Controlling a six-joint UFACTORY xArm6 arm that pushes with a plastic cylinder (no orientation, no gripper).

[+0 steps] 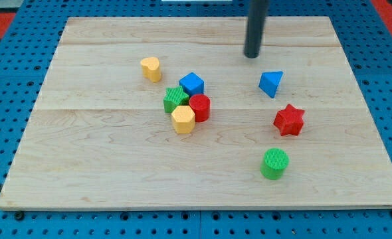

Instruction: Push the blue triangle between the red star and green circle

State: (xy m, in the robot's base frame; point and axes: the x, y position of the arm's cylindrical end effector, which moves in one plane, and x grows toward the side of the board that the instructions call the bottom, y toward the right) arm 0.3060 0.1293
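Note:
The blue triangle (270, 83) lies on the wooden board at the view's upper right of centre. The red star (289, 120) lies just below and to the right of it. The green circle (274, 163) lies below the star, toward the view's bottom. My tip (252, 56) rests on the board above and slightly left of the blue triangle, apart from it by a small gap. The rod rises out of the view's top.
A cluster sits left of centre: a blue cube (192, 83), a green star (175, 99), a red cylinder (200, 107) and a yellow hexagon (183, 119), touching one another. A yellow heart-like block (151, 68) lies alone upper left. The board's edge (202, 208) meets blue pegboard.

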